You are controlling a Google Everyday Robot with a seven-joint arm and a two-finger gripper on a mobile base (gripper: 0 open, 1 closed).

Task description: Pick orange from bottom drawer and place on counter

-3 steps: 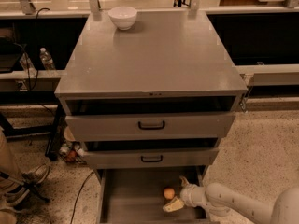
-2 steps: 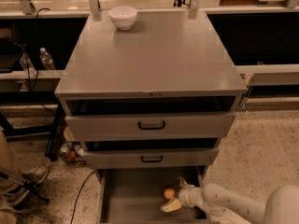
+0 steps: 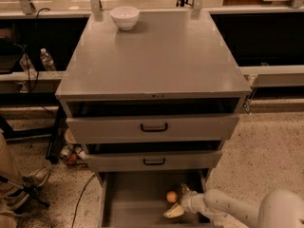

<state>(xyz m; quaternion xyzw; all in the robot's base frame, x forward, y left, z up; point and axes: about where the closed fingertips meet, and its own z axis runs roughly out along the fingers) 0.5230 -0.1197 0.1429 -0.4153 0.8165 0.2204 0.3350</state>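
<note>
The orange (image 3: 171, 196) is small, round and pale orange. It lies on the floor of the open bottom drawer (image 3: 133, 203), right of the middle. My gripper (image 3: 178, 201) reaches into the drawer from the right on a white arm. Its fingers are spread, one behind the orange near the drawer's back and one (image 3: 173, 212) in front of it, so the orange sits between them. The counter (image 3: 152, 56) is the broad grey top of the cabinet, above the two upper drawers.
A white bowl (image 3: 125, 17) stands at the counter's back left. The two upper drawers with black handles (image 3: 154, 127) stick out slightly over the bottom drawer. A water bottle (image 3: 47, 60) and cables are at the left. A person's shoe (image 3: 28, 182) is on the floor at lower left.
The gripper has moved a little to the left and deeper into the drawer, so its fingers now stand on either side of the orange. The orange has not moved.
</note>
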